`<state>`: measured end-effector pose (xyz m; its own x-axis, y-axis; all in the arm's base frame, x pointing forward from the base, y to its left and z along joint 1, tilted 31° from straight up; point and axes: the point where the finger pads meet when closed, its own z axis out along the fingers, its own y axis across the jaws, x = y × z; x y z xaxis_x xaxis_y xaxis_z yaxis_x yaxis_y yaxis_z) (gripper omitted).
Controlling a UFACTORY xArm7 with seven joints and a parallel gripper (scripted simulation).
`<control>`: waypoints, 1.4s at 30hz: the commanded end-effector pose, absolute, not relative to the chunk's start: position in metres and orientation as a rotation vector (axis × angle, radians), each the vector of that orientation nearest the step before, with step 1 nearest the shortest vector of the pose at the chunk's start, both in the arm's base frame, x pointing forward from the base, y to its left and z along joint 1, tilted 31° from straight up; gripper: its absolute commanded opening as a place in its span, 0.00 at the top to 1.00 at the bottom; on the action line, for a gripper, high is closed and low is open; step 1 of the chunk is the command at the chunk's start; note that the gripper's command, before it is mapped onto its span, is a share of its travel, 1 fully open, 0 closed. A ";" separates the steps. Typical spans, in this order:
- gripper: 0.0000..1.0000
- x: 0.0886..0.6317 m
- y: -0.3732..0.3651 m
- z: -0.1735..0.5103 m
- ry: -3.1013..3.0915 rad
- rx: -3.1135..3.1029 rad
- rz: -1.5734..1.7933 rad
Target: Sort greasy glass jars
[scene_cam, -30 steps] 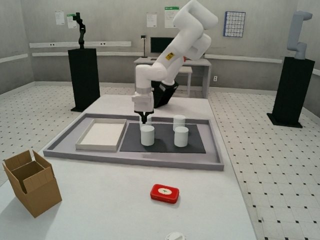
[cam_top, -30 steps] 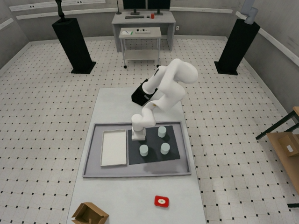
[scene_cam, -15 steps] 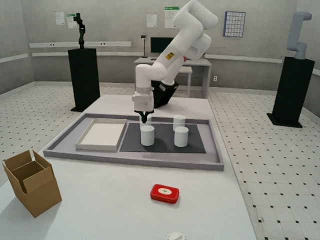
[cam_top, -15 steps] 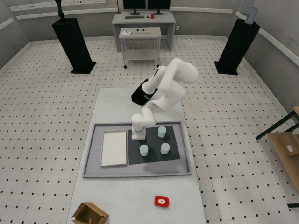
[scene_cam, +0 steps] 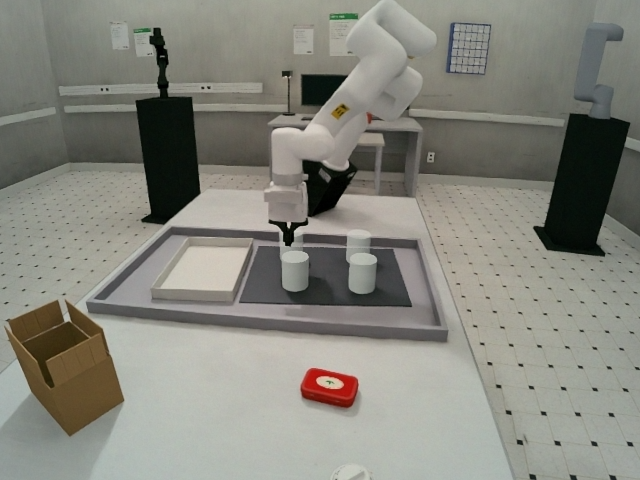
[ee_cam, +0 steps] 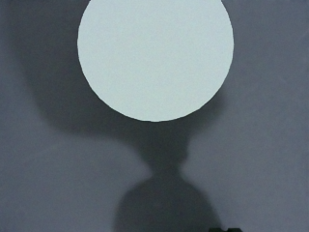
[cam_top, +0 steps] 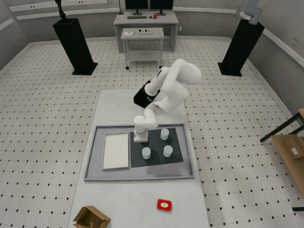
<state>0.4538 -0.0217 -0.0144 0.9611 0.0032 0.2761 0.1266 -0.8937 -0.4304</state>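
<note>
Pincer point(scene_cam: 288, 242) tips are pressed together with nothing between them, hanging point-down just in front of the jar point(scene_cam: 283, 253) point(ee_cam: 155, 58) in the mat's back corner nearest the tray. Shut fingers cannot grasp; perhaps they are meant to touch or nudge the glass, since looking cannot find the grease.

Out from the pincer, the front jar point(cam_top: 146, 153) point(scene_cam: 295, 271) stands just beyond it, away from the arm's base. Farther off, on the side away from the tray, are the far back jar point(cam_top: 164, 134) point(scene_cam: 358, 246) and the far front jar point(cam_top: 167, 151) point(scene_cam: 362, 273). All stand upright and apart, probably so fingers can straddle each safely.

Under them lies the dark drying mat point(cam_top: 156, 160) point(scene_cam: 328, 291), for the clean ones; beside it, on the pincer's other side, the cream tray point(cam_top: 116, 149) point(scene_cam: 204, 268) holds no jar, so sorting remains undone.

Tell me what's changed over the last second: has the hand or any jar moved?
Nothing has visibly changed. The hand is in the same place, shut with nothing in it, and nothing was taken hold of or let go. All four jars stayed on the mat, and the tray is where it was, still without a jar.
</note>
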 end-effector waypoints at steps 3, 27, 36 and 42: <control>1.00 0.454 -0.024 -0.013 -0.091 -2.655 -0.377; 1.00 0.451 -0.025 -0.012 -0.091 -2.655 -0.377; 1.00 0.449 -0.025 -0.011 -0.091 -2.655 -0.377; 1.00 0.449 -0.025 -0.011 -0.091 -2.655 -0.377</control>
<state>0.4480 -0.0236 -0.0123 0.9611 0.0032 0.2761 0.1266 -0.8937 -0.4304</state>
